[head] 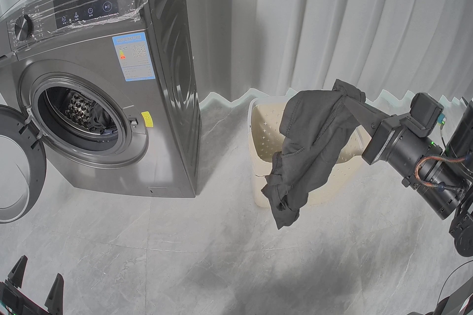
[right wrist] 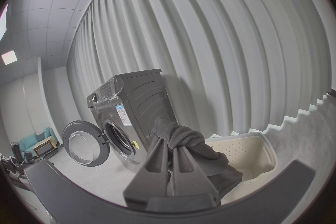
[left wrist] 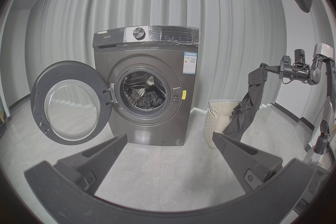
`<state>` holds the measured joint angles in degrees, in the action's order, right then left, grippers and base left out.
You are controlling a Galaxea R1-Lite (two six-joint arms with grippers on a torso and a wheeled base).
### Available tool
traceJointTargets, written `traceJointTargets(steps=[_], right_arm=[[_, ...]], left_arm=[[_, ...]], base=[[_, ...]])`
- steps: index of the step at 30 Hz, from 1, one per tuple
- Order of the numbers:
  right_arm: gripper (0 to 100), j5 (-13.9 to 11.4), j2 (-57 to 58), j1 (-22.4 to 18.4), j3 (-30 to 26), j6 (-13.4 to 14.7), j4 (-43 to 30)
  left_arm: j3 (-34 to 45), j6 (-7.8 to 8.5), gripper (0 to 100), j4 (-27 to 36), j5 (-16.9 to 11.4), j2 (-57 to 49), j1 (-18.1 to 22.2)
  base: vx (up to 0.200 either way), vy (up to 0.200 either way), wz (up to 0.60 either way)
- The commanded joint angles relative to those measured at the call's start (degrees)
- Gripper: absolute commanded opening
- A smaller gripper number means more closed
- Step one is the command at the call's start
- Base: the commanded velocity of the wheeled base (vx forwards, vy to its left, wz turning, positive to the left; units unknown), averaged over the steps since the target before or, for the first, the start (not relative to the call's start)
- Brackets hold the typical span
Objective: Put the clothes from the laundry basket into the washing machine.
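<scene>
While my right gripper is clamped on a dark grey garment hanging over the cream laundry basket, I see my left gripper spread wide, low, facing the washing machine, its door swung open.

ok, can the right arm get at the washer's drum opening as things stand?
Likely not from here. The door is swung wide and nothing blocks the drum opening, but the right gripper holds the dark garment over the basket, far off beside the washer.
</scene>
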<state>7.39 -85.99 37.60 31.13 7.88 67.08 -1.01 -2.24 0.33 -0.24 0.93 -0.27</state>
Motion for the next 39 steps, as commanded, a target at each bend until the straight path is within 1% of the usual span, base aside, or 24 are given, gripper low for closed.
traceJointTargets(steps=[1, 2, 3, 4, 6, 8, 18, 22, 39], right_arm=[[0, 1.84, -0.14, 0.11, -0.11, -0.05, -0.11], [0, 2.63, -0.14, 0.29, -0.2, -0.05, -0.2], [0, 2.63, -0.14, 0.29, -0.2, -0.05, -0.2], [0, 4.39, -0.23, 0.64, -0.37, -0.05, -0.9], [0, 5.97, -0.23, 0.81, -0.46, -0.05, -1.78], [0, 6.59, -0.23, 1.25, -0.46, -0.05, -1.96], [0, 6.59, -0.58, 1.6, -0.81, 0.04, -1.87], [0, 6.5, -0.93, 2.92, -0.81, 0.04, -1.08], [0, 6.06, -1.72, 5.21, -0.9, 0.3, -0.02]], left_arm=[[0.84, -0.04, 100, 0.02, -0.02, -0.75, 0.0], [0.84, -0.04, 100, 0.02, -0.02, -0.75, 0.0], [0.84, -0.04, 100, 0.02, -0.02, -0.75, 0.0], [0.84, -0.04, 100, 0.02, -0.02, -0.75, 0.0], [0.84, -0.13, 100, 0.02, -0.02, -0.75, 0.0], [0.84, -0.13, 100, 0.02, -0.02, -0.75, 0.0], [0.84, -0.13, 100, 0.02, -0.02, -0.75, 0.0], [0.84, -0.22, 100, 0.02, -0.02, -0.75, -0.08], [0.84, -0.13, 100, 0.11, -0.02, -0.75, 0.0]], base=[[0.0, 0.0, 0.0], [0.0, 0.2, 0.0], [0.0, 0.2, 0.0], [0.0, 0.2, 0.0], [0.0, 0.2, 0.0], [0.0, 0.2, 0.0], [0.0, 0.2, 0.0], [0.0, 0.2, 0.0], [0.0, 0.2, 0.0]])
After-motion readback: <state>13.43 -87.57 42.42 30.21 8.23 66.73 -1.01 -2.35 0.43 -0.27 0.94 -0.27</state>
